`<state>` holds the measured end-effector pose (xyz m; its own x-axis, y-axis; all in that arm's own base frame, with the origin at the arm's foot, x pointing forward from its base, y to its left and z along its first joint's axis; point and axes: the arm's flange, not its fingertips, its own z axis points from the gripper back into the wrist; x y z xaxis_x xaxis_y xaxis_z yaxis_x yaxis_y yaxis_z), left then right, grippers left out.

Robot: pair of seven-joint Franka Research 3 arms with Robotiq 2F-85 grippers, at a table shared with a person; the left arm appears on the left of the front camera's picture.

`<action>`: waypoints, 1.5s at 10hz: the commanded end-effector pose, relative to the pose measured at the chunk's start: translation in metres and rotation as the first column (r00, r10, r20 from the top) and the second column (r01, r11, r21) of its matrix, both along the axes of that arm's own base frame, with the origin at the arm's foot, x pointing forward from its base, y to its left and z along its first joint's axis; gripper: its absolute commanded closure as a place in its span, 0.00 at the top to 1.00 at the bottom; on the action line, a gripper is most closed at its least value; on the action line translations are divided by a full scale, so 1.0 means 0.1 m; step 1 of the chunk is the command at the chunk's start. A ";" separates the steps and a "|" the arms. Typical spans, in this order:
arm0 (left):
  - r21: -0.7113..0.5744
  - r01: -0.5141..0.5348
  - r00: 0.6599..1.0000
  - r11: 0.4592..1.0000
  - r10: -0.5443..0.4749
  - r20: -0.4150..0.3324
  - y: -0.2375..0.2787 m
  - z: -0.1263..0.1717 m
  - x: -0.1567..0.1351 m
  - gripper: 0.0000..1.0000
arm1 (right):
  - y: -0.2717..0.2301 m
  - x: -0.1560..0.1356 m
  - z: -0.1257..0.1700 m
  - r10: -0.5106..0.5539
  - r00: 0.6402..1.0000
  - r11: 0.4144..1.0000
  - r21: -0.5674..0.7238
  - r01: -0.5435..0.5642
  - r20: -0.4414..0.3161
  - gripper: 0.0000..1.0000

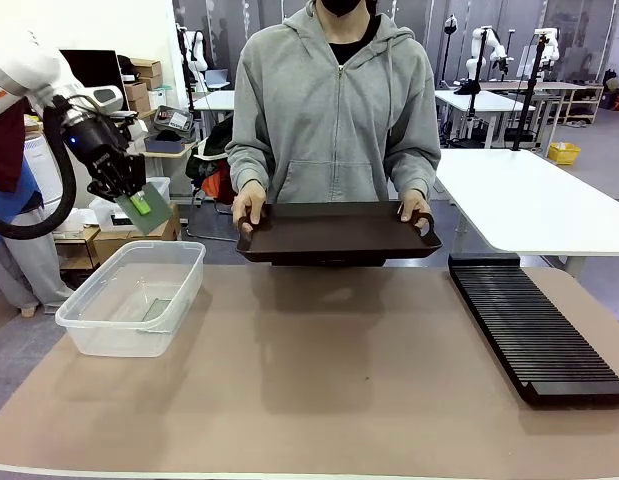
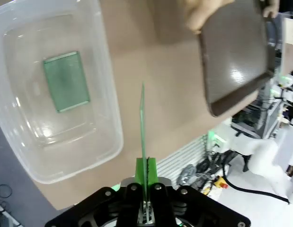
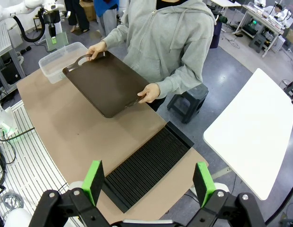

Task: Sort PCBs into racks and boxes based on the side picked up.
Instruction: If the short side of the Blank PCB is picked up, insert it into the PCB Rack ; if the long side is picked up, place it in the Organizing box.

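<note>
While one PCB (image 2: 66, 81) already lies flat on the floor of the clear tub (image 1: 94, 337) at the left of the counter (image 1: 319, 380), the second PCB (image 1: 146, 210) is pinched by one edge between the closed green pads of the left tool (image 1: 135, 201), which hangs above the tub's far end. In the left wrist view this held board stands edge-on, rising straight from the jaws, with the tub below and to one side of it.

The right tool (image 3: 148, 182) is spread wide with nothing between its fingers, looking down from high up on the long black rack (image 1: 537, 328), which lies along the right side of the counter; no board can be made out in its slots.

At the far side a person holds a dark brown tray (image 1: 337, 232) by both handles, lifted off the counter, and nothing can be seen on it.

By my reading the sort is about half done: one board is boxed, the other is held, seemingly bound for the tub as well. Only its release looks left, provided the face gripped calls for the tub.
</note>
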<state>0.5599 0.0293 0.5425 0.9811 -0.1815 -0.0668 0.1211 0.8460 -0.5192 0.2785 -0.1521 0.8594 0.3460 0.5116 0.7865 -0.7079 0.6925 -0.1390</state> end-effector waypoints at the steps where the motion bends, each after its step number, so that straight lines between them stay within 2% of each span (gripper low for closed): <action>1: 0.083 -0.001 0.998 0.997 -0.004 0.062 -0.09 -0.17 0.01 0.03 | 0.02 -0.01 -0.02 0.005 1.000 1.000 0.000 -0.005 -0.002 1.00; 2: 0.148 -0.043 0.989 0.988 0.021 0.145 -0.15 -0.30 0.03 0.03 | 0.02 -0.01 -0.02 0.005 1.000 1.000 0.000 -0.005 -0.002 1.00; 5: 0.105 -0.073 0.983 0.992 0.054 0.177 -0.25 -0.66 0.02 0.03 | 0.02 -0.01 -0.02 0.005 1.000 1.000 0.000 -0.005 -0.002 1.00; 8: 0.062 -0.078 0.985 0.995 0.068 0.159 -0.24 -0.85 -0.10 0.03 | 0.02 -0.01 -0.02 0.005 1.000 1.000 0.000 -0.005 -0.002 1.00; 9: 0.088 -0.108 0.970 0.990 0.086 0.228 -0.22 -0.89 -0.14 0.03 | 0.02 -0.01 -0.02 0.005 1.000 1.000 0.000 -0.005 -0.002 1.00; 10: 0.079 -0.129 0.974 0.988 0.112 0.197 -0.20 -0.91 -0.15 0.03 | 0.02 -0.01 -0.02 0.005 1.000 1.000 0.000 -0.005 -0.002 1.00; 11: 0.096 -0.093 0.985 0.991 0.078 0.151 -0.23 -0.88 -0.02 0.03 | 0.02 -0.01 -0.02 0.005 1.000 1.000 0.000 -0.005 -0.002 1.00; 15: 0.099 -0.104 0.983 0.990 0.087 0.161 -0.22 -0.90 -0.05 0.03 | 0.02 -0.01 -0.02 0.005 1.000 1.000 0.000 -0.005 -0.002 1.00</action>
